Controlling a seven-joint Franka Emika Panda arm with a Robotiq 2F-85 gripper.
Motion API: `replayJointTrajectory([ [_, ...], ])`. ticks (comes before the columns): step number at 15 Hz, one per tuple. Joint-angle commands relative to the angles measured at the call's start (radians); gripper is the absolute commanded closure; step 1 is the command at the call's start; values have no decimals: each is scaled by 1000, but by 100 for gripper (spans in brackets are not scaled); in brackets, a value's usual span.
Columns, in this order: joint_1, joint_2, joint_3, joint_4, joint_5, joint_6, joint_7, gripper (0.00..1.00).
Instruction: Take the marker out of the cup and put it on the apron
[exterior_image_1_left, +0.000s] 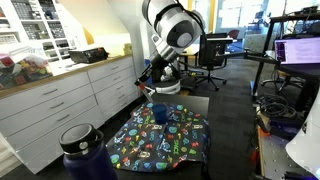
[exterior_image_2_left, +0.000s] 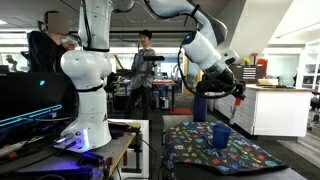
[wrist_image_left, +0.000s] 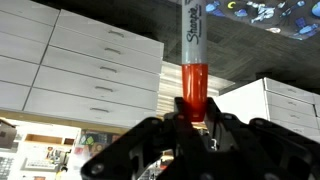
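My gripper (wrist_image_left: 193, 120) is shut on a Sharpie marker (wrist_image_left: 194, 60) with a red cap, gripping it at the red end; the grey barrel sticks out from the jaws. In both exterior views the gripper (exterior_image_1_left: 152, 86) (exterior_image_2_left: 236, 100) hangs in the air a little above and beside the small dark blue cup (exterior_image_1_left: 160, 113) (exterior_image_2_left: 221, 134). The cup stands upright on the far part of the dark apron (exterior_image_1_left: 165, 142) (exterior_image_2_left: 222, 152) with bright cartoon shapes. A corner of the apron shows in the wrist view (wrist_image_left: 270, 10). The marker can be made out in the exterior views.
A large dark blue lidded jug (exterior_image_1_left: 85, 150) stands at the apron's near corner. White drawer cabinets (exterior_image_1_left: 60, 105) run along one side. An office chair (exterior_image_1_left: 213, 50) stands behind the table. A person (exterior_image_2_left: 145, 60) is in the background.
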Motion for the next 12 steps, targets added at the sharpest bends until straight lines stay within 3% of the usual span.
replayJointTrajectory([
  [1,24,-29,21,3,20,35,8,92],
  [12,94,-5,87,-27,107,67,0,93],
])
